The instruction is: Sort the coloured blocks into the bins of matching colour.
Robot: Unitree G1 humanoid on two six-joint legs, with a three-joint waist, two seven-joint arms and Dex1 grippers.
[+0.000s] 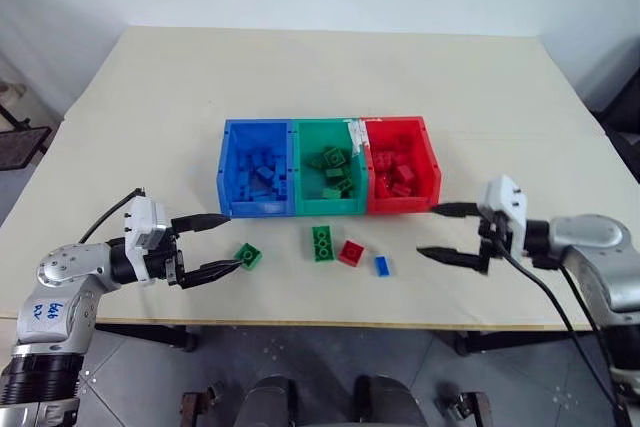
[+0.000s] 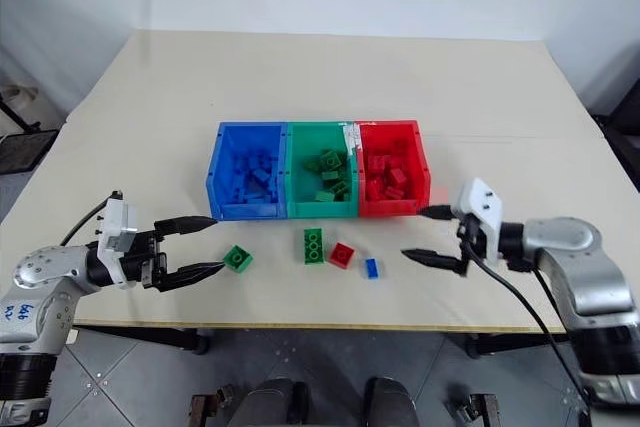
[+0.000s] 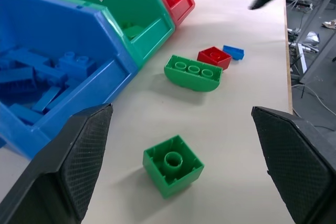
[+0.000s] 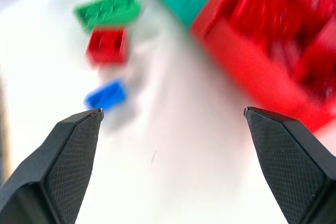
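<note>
Left gripper (image 1: 208,245): wide, empty, near table's (image 1: 150,97) front edge, just beside square green block (image 1: 248,256). Right gripper (image 1: 440,232): wide, empty. Loose near front edge: oblong green block (image 1: 322,243), red block (image 1: 351,252), small blue block (image 1: 382,266). Behind, mid-table: blue bin (image 1: 227,172), green bin (image 1: 305,137), red bin (image 1: 429,162), joined, each holding matching blocks.

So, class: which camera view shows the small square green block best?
The left wrist view: the square green block lies close, hollow side up, between the open left gripper's fingers. Both eye views show it small; the right wrist view catches a blurred green corner.
</note>
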